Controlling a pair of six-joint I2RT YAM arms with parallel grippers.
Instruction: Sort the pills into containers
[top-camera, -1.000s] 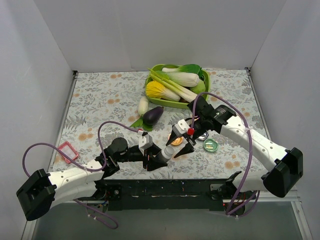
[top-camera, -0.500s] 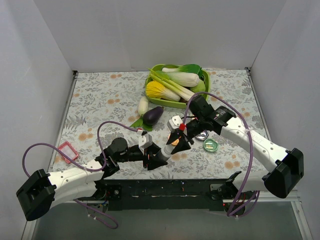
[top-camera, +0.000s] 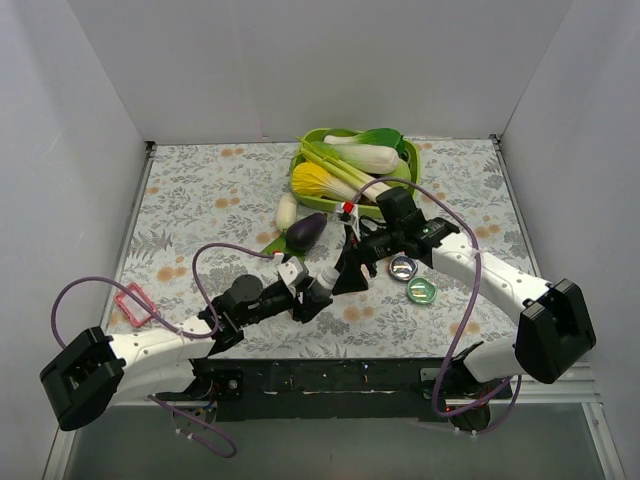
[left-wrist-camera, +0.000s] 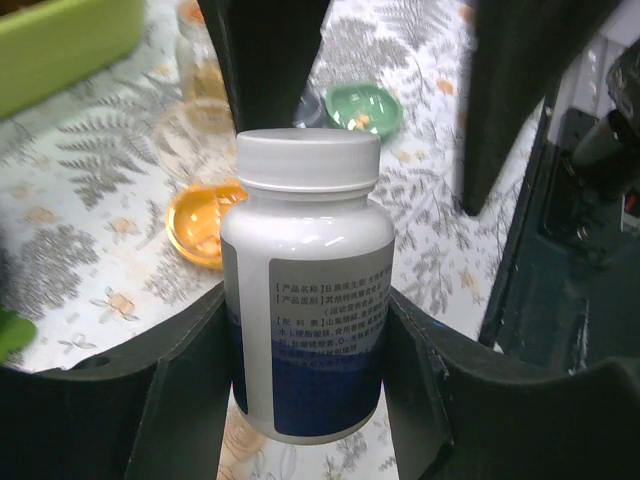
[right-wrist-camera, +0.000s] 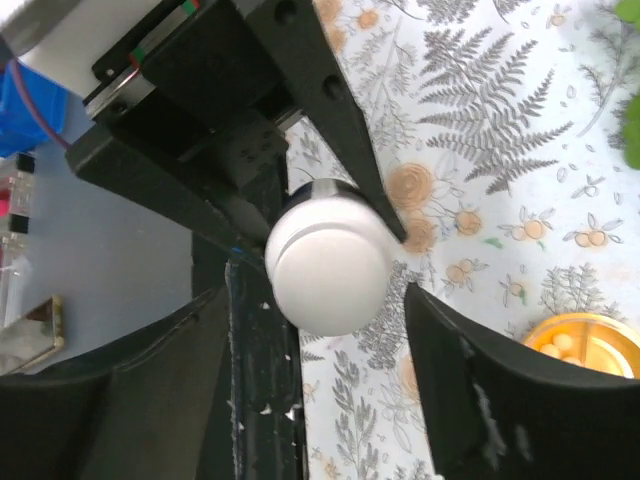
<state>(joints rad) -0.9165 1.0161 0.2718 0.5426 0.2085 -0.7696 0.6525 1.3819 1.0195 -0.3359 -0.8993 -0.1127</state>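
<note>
Item: white pill bottle (left-wrist-camera: 308, 250), paper label (left-wrist-camera: 325, 315)
Script: Chinese, small black print with bracketed line headings
Legible: first heading, apparently "[产品名称]"
Remainder: too blurred to read

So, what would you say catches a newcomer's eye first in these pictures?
The white pill bottle, gripped in the left arm's jaws near the table's front middle, with the right arm's jaws standing either side of its cap. At the far edge sits the lime-green tray heaped with vegetables. A small orange dish holding pills lies close by the bottle.
</note>
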